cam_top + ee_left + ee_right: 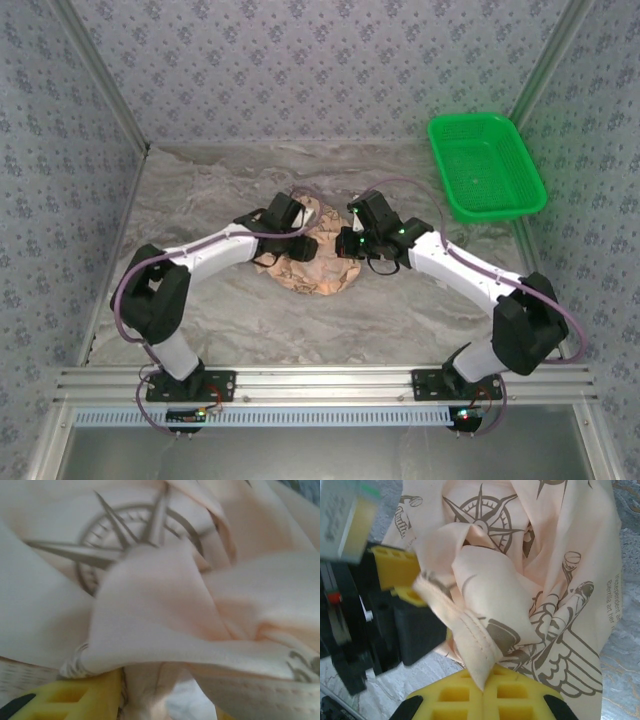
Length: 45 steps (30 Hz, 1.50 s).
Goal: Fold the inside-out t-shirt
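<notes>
Both arms met over the crumpled inside-out t-shirt (pixel 310 275) at mid-table.
The left gripper (pixel 295 245) was half open by a pale fold at the heap's 10 o'clock. The right gripper (pixel 482 687), at the heap's 2 o'clock, pinched a stitched hem between its yellow fingers. A green basket (pixel 487 165) sat farther out at 2 o'clock.

Right claw (pixel 482 680) tight on the stitched hem of the inside-out t-shirt (pixel 520 580).
</notes>
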### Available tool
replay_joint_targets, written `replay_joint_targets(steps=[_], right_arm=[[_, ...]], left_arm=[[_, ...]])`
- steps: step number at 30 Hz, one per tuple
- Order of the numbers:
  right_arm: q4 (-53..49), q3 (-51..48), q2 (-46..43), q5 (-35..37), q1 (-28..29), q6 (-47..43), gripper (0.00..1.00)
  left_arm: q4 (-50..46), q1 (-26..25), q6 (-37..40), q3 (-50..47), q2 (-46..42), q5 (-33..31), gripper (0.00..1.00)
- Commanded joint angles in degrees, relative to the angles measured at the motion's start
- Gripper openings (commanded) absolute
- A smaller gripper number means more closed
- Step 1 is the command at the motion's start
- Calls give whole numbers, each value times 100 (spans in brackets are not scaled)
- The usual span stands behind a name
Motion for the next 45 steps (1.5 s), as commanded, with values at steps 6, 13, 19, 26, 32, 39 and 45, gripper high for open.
replay_joint_targets(steps=[6,13,19,26,32,39,45], right_arm=[[69,-111,-103,-192,13,62,0],[240,-77,126,-274,26,31,0],[307,-49,188,-346,30,11,0],[-99,94,121,-174,-177,-289,0],[-343,28,-332,65,-729,-792,0],[345,-457,90,-364,-903,-1274,0],[460,-611,420,-318,-869,-1304,0]], left_arm=[[156,250,251,125,181,541,34],[248,-236,198,-52,87,585,48],[159,-229,-197,-74,448,-355,37],[-169,-141,157,178,-37,719,3],[52,70,-51,120,-740,3708,7],[1535,457,-1108,-199,352,5198,10],[1448,784,-711,-162,926,4618,21]])
